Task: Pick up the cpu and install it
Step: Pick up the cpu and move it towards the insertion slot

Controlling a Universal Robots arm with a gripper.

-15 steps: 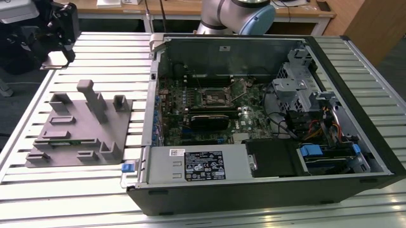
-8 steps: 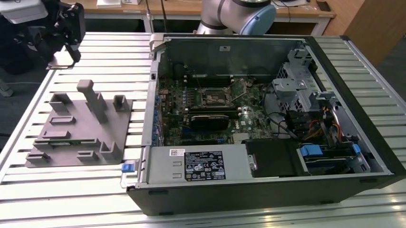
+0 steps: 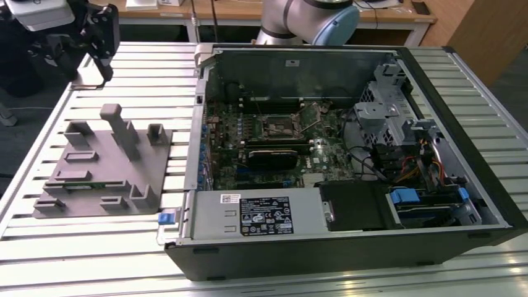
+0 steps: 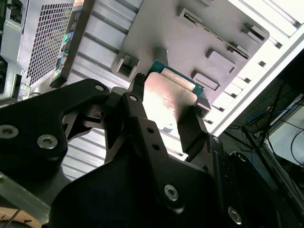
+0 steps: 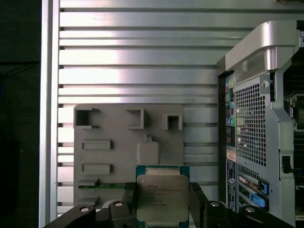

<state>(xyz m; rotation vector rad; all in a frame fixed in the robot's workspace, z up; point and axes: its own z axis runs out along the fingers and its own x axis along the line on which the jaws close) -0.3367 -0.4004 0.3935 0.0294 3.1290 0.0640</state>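
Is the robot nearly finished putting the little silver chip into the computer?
About halfway. Done: the small square silvery chip is lifted off the grey holder tray. In hand: the gripper pinches it on two sides, in the air outside the open black computer case. Left: the black-framed socket on the board inside holds no chip yet.

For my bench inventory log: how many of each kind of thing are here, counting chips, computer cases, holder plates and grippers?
cpu: 1
computer case: 1
grey holder plate: 1
gripper: 1
Total: 4
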